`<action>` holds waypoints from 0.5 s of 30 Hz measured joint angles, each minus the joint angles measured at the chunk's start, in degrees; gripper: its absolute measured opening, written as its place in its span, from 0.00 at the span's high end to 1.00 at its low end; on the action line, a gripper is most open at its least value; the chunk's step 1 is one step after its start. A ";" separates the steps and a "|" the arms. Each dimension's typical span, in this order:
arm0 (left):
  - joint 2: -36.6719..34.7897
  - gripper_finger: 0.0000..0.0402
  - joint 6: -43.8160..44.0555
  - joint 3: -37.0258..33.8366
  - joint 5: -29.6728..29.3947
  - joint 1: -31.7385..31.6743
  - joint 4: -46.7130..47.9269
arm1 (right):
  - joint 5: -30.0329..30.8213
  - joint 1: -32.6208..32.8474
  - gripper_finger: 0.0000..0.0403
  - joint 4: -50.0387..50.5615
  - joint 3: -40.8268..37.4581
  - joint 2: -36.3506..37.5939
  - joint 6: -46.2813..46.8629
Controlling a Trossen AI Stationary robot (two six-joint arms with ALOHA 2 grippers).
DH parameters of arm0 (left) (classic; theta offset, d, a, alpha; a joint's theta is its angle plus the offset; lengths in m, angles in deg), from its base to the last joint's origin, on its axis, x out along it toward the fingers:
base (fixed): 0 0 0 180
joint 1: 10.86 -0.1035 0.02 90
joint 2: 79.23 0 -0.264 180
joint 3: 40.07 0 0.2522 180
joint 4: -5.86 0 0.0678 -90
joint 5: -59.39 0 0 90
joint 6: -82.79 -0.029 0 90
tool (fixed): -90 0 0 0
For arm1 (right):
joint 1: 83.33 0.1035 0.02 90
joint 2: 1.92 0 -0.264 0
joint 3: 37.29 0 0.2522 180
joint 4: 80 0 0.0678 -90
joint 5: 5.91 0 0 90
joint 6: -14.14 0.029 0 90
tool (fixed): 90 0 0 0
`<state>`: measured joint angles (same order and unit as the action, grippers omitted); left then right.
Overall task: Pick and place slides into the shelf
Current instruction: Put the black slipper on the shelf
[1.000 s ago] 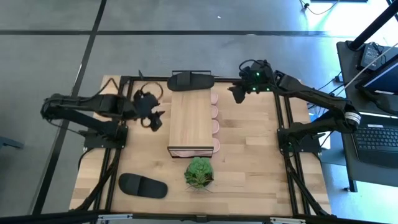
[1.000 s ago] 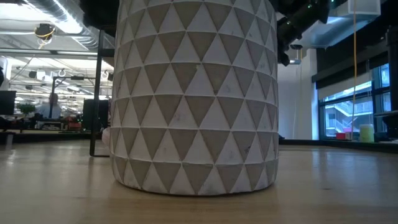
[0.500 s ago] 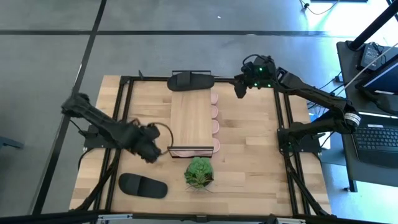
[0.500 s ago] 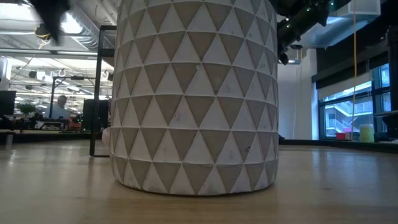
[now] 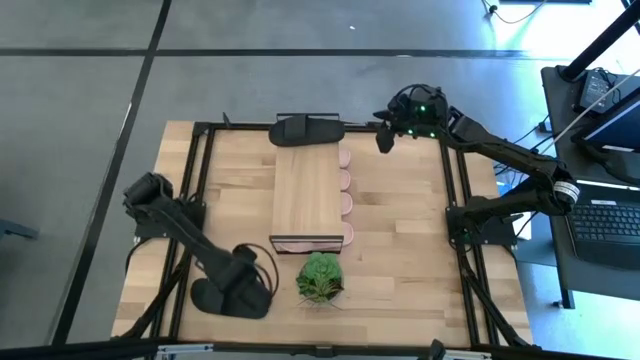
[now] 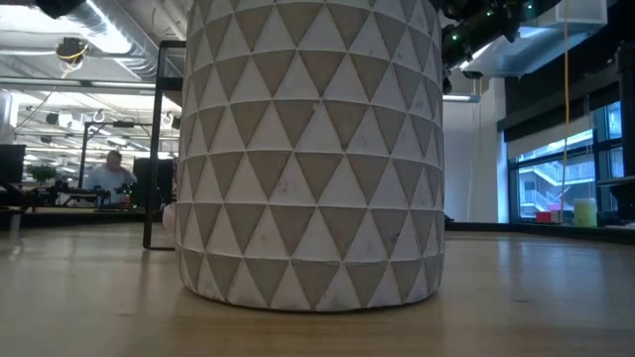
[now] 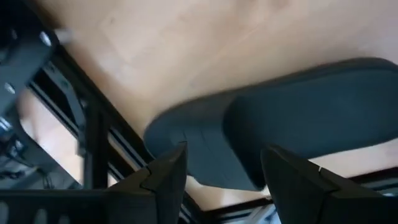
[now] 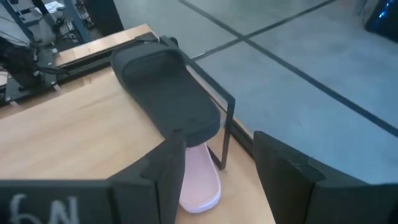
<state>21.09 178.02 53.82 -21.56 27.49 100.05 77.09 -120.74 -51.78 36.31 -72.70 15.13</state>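
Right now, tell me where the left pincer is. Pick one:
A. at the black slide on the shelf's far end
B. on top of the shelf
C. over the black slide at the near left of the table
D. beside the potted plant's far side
C: the high view shows the left pincer open over the black slide lying left of the potted plant, and the left wrist view shows that slide below its fingers.

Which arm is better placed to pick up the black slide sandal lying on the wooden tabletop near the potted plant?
The left. Its open gripper hangs right over that black slide sandal, fingers still well above it. The right gripper waits, open, at the table's far edge by the other black sandal.
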 joint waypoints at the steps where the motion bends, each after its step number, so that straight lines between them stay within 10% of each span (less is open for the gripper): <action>1: 0.88 0.52 1.35 0.46 0.10 0.51 -0.10 | 0.00 0.00 0.54 -0.46 0.00 0.00 0.00; 15: 9.83 0.52 6.68 1.48 9.96 2.67 -3.32 | 0.00 0.02 0.54 -1.47 0.00 0.00 0.00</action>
<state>30.92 184.70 55.29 -11.60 30.16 96.72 77.09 -120.71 -53.25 36.31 -72.70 15.13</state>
